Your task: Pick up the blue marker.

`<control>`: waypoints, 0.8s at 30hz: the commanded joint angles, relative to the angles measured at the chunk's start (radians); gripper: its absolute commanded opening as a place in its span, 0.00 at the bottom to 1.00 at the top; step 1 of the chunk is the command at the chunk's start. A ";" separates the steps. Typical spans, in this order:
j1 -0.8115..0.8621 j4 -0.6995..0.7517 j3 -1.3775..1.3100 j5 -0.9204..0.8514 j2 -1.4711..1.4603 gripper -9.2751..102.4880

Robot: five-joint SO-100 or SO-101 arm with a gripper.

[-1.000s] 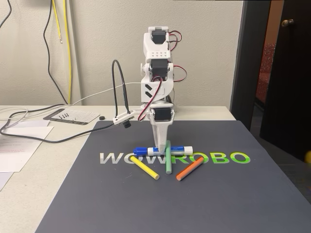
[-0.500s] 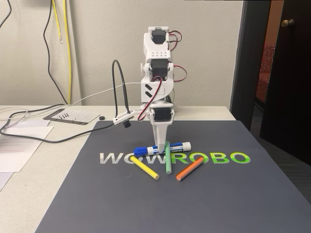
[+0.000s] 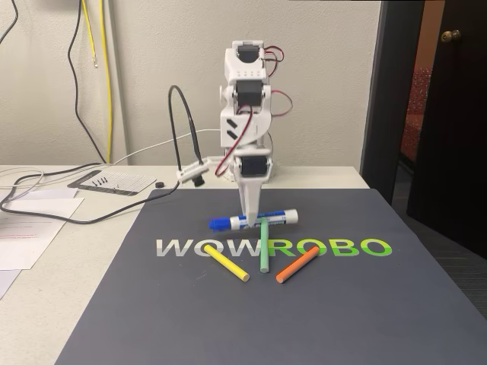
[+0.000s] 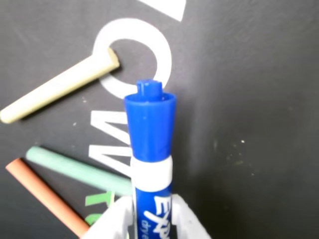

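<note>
The blue marker (image 3: 253,220) is pinched at its middle by the gripper (image 3: 249,221), level above the dark mat (image 3: 342,304) behind the green stick (image 3: 264,246), its blue cap (image 4: 149,127) seen pointing away in the wrist view.

Wrist view: blue marker (image 4: 150,149) barrel cut off at bottom edge, label only partly readable. Gripper (image 4: 149,221) fingers barely poke in. Orange stick (image 4: 45,196) and green stick (image 4: 75,169) run behind them.
</note>
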 commanded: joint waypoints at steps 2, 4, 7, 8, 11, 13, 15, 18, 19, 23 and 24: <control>0.021 0.094 -0.060 -0.023 0.098 0.08; 0.029 0.135 -0.091 -0.031 0.112 0.08; 0.035 0.178 -0.149 -0.031 0.107 0.08; 0.035 0.193 -0.173 -0.026 0.103 0.08; 0.037 0.255 -0.270 0.005 0.092 0.08; 0.037 0.321 -0.351 0.021 0.083 0.08; 0.037 0.393 -0.439 0.034 0.077 0.08; 0.038 0.495 -0.549 0.055 0.077 0.08; 0.040 0.534 -0.591 0.060 0.077 0.08; 0.046 0.663 -0.723 0.077 0.091 0.08; 0.049 0.683 -0.739 0.083 0.103 0.08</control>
